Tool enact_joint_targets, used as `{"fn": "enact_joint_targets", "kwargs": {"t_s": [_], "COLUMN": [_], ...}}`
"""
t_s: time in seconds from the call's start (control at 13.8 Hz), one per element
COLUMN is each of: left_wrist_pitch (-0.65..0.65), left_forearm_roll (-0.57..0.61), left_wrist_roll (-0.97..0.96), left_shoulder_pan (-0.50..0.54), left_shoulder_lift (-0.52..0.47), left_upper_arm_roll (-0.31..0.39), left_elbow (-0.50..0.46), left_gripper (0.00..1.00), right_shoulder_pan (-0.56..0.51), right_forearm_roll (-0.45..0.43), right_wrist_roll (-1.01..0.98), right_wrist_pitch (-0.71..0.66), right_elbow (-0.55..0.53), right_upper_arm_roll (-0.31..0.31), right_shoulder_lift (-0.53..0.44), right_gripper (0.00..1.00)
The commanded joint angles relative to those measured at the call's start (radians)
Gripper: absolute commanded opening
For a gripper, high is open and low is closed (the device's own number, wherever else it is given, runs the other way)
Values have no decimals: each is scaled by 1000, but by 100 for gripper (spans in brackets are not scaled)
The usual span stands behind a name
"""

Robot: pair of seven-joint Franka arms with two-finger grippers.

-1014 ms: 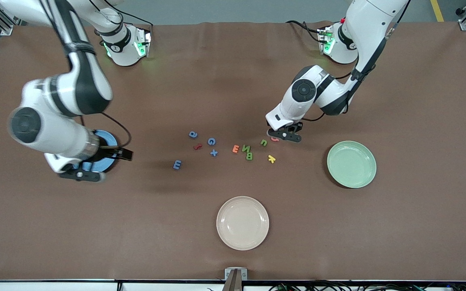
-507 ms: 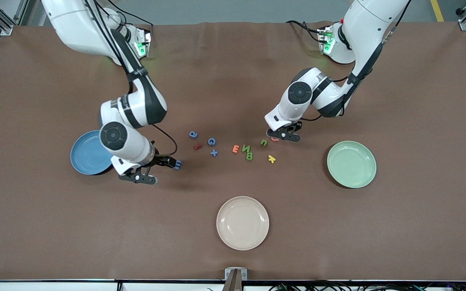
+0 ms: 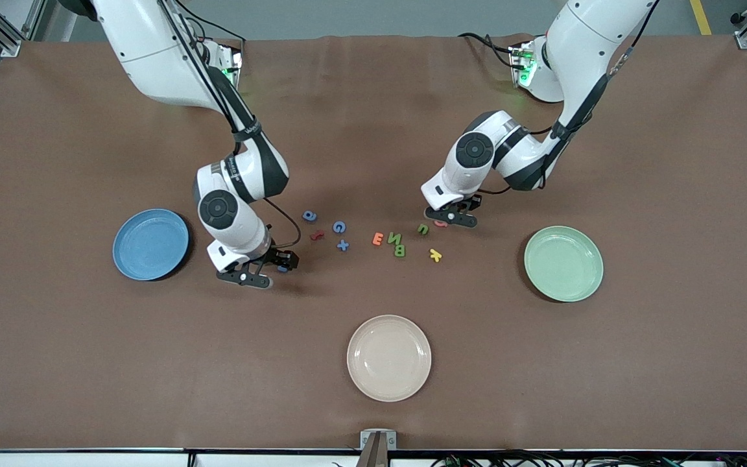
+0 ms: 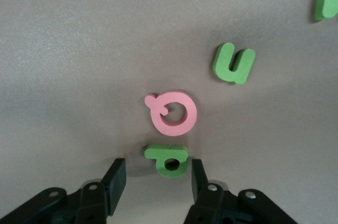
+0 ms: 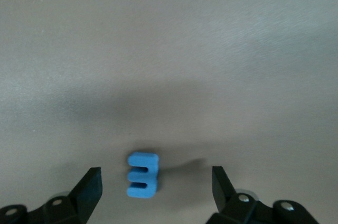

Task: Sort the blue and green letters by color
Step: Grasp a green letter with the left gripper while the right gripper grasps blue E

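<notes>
- Right gripper [image 5: 156, 182] is hanging low over the table with its fingers spread wide, and a blue letter E [image 5: 142, 175] is lying flat between them, touching neither.
- Bare brown table [image 3: 88, 363] is stretching out around this gripper, with open room toward the front camera.
- Toward the right arm's end of the table from it, a blue plate [image 3: 150, 244] is sitting near.
- Left gripper [image 4: 154, 182] is poised low with its fingers apart, framing a small green letter [image 4: 167, 159] without gripping it.
- Just past that green letter, a pink letter [image 4: 172, 113] is lying almost against it, crowding the spot.
- A green letter u [image 4: 233, 63] is lying a little farther out from the left gripper, apart from the pink one.
- Between the two grippers, more letters are lying scattered: a blue p [image 3: 309, 215], a blue G [image 3: 339, 226], a blue plus shape [image 3: 343, 245], a red piece [image 3: 316, 236], an orange E [image 3: 378, 239], a green N [image 3: 394, 237] and a green B [image 3: 399, 250].
- A yellow letter [image 3: 435, 255] is lying near the left gripper.
- A green plate [image 3: 563, 263] is sitting toward the left arm's end of the table.
- A cream plate [image 3: 389, 357] is sitting nearest the front camera.
</notes>
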Motion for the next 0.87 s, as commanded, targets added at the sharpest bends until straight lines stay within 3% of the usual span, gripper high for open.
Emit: {"fn": "enact_joint_targets", "kwargs": {"t_s": [0.0, 0.43, 0.8], "left_wrist_pitch": [-5, -5, -16], "left_forearm_roll": [28, 28, 31], "left_wrist_roll": [-22, -21, -21], "left_shoulder_pan": [-4, -2, 13], "left_shoulder_lift": [19, 42, 31], "left_upper_arm_roll": [2, 5, 7], "left_elbow": [20, 51, 65], "left_gripper": [54, 41, 10], "right_shoulder_pan": [14, 27, 30], "right_forearm_roll": [8, 2, 2], "right_wrist_roll": [18, 13, 15], "right_wrist_pitch": [16, 16, 15], "right_elbow": [7, 17, 20], "right_upper_arm_roll": [-11, -11, -11], "right_shoulder_lift": [16, 37, 42], "right_gripper": [89, 67, 43]}}
